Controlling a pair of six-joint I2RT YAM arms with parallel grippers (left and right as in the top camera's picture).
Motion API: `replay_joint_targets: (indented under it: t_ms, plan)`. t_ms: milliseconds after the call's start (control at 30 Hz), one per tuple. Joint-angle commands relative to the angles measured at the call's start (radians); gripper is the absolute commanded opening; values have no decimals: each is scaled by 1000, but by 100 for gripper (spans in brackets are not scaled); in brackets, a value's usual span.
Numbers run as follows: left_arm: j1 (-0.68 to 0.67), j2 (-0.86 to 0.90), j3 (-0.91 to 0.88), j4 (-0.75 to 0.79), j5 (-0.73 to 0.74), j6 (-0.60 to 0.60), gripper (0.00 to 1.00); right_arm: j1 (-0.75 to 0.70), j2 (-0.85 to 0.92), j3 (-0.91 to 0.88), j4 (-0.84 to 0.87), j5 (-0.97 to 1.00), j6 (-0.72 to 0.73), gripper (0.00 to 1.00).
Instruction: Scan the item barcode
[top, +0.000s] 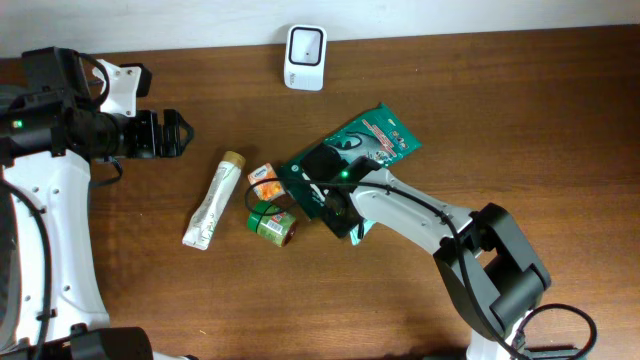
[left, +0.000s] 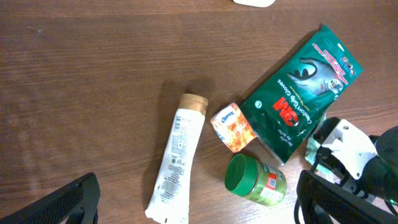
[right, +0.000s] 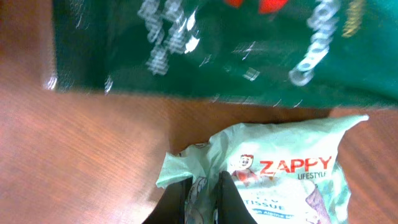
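The tissue packet is a soft, pale green pouch with a crinkled film. It carries "ZAPPY" in red letters, a small cartoon face and a line reading "TISSUE". It lies flat on the bench, just beside the lower edge of a dark green glove packet and partly under the right arm. The right end effector is closed, its two dark fingers pinching the packet's film near one end.

The left end effector stands wide open at the left edge of the bench, holding nothing and well apart from the items.

A white scanner stands near the far edge, with bare wood between it and the cluster. The far right of the bench is open wood. To the left of the packets, items crowd together: a small orange carton touches the glove packet, a green-lidded jar lies just beside the carton, and a white tube with a tan cap lies slanted near both.

The right wrist view alone shows the tissue packet's print and the pinch. From overhead the arm hides all but a pale sliver of it. The left wrist view reads the glove packet's white lettering and shows only a corner of the tissue packet. No barcode is visible on it in any view.
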Motion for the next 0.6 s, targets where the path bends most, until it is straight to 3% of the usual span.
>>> replay_joint_targets:
  t_ms: [0, 167, 267, 333, 400, 433, 500, 533, 567]
  plan:
    - [5, -16, 16, 0, 11, 16, 99, -5, 24, 47, -99, -224, 16, 4]
    - [5, -16, 16, 0, 11, 16, 99, -90, -114, 189, -238, -533, 18, 4]
    - [5, -16, 16, 0, 11, 16, 99, -220, -207, 198, -309, -801, -16, 4]
    - [5, -16, 16, 0, 11, 16, 99, -284, -206, 194, -350, -886, -66, 4]
    - [5, -16, 16, 0, 11, 16, 99, -330, -194, 157, -355, -821, -73, 4]
    - [5, -16, 16, 0, 11, 16, 99, -339, -189, 141, -349, -779, -72, 11]
    - [5, -16, 16, 0, 11, 16, 99, -342, -174, 111, -323, -721, -60, 56]
    - [5, -16, 16, 0, 11, 16, 99, -348, -167, 95, -305, -700, -32, 67]
    - [5, -16, 16, 0, 11, 16, 99, -359, -155, 79, -289, -697, -21, 70]
